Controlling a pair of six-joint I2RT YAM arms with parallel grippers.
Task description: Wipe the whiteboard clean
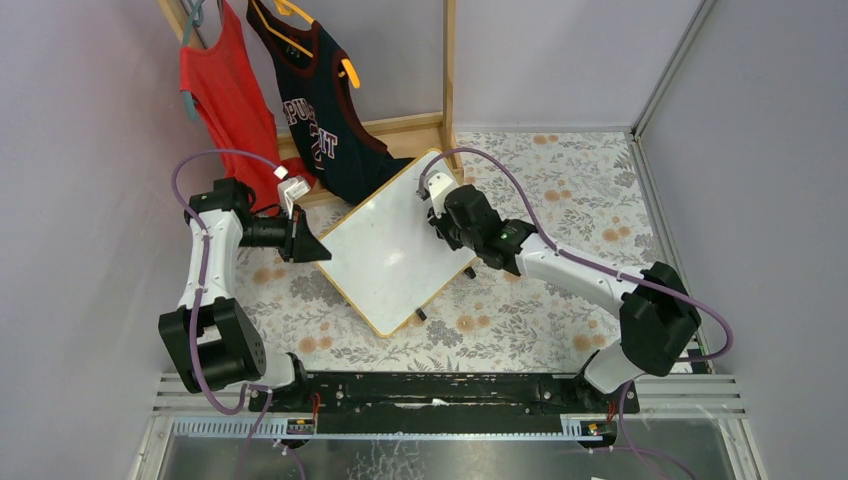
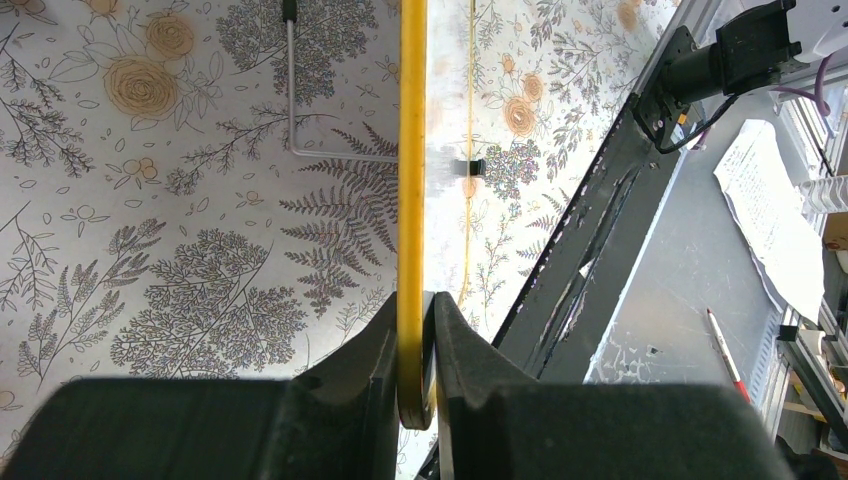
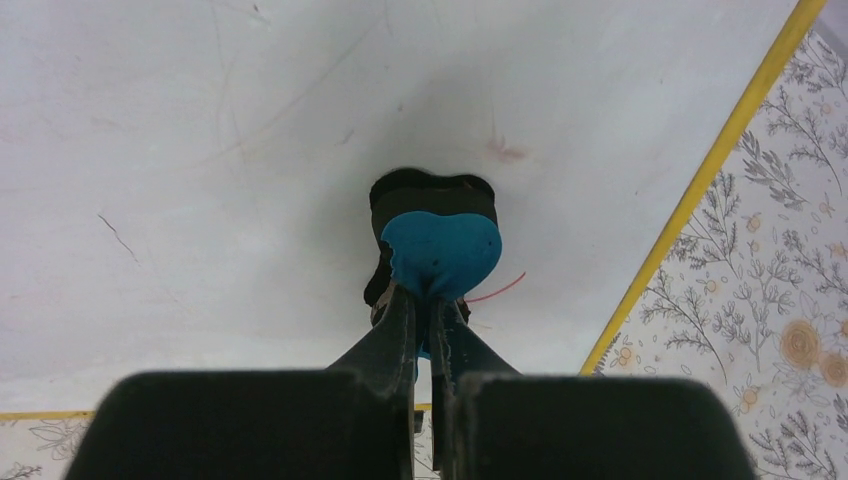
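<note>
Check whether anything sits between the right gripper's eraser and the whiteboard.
Nothing visible does. The right gripper holds the eraser with its pad apparently against the whiteboard, and a thin red mark lies just beside it. The left gripper clamps the frame at the opposite side, clear of that spot.

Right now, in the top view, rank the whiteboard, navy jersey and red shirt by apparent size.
1-2. Whiteboard and navy jersey: look alike, not ranked; jersey cropped by the frame edge.
3. Red shirt.
</note>
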